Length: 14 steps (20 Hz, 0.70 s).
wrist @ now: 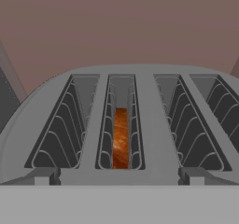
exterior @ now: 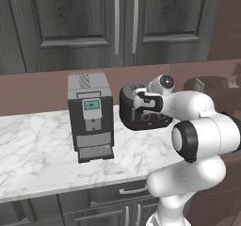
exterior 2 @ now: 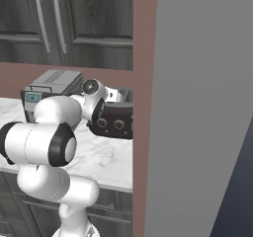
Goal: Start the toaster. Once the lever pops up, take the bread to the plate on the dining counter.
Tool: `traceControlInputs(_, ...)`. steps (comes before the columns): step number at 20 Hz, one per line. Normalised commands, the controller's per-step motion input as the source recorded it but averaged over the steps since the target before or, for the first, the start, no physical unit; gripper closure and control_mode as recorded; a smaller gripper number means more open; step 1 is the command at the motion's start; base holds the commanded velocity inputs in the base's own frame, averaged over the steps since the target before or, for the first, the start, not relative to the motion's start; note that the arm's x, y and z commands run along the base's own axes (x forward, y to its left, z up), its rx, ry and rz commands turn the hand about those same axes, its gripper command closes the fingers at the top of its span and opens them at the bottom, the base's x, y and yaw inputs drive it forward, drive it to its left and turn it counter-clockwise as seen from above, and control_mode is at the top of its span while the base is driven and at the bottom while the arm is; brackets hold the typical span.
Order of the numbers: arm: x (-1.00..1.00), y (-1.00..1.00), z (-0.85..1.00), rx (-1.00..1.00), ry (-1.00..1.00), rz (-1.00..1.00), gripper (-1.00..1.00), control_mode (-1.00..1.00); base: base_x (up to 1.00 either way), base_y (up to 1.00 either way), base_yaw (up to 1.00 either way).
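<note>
The dark rounded toaster (exterior: pixel 128 108) stands on the marble worktop (exterior: pixel 37 145) against the back wall, its two round knobs facing me. The toaster (exterior 2: pixel 116 123) is partly covered by my hand. My gripper (exterior: pixel 142 102) hangs just above and in front of its top. In the hand view the toaster's top slots (wrist: pixel 84 120) lie close below. The bread (wrist: pixel 120 139) sits deep in the second slot from the left, a tan-brown edge showing. The gripper (wrist: pixel 116 178) is open, its fingertips (wrist: pixel 43 176) far apart and holding nothing. The plate and dining counter are out of view.
A boxy grey coffee machine (exterior: pixel 89 117) stands left of the toaster on the worktop. Dark wall cabinets (exterior: pixel 117 22) hang above. A wide grey wall panel (exterior 2: pixel 202 107) closes off the right side beside the toaster. Dark drawers (exterior: pixel 122 192) sit under the worktop edge.
</note>
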Motion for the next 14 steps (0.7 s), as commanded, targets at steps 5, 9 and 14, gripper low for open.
traceControlInputs(5,0.00,0.00,0.00,0.00,0.00,0.00,-1.00,-1.00,0.00,0.00,0.00)
traceControlInputs(9,0.00,0.00,0.00,0.00,0.00,0.00,-1.00,-1.00,0.00,0.00,0.00)
traceControlInputs(14,0.00,0.00,0.00,0.00,0.00,0.00,-1.00,-1.00,0.00,0.00,0.00)
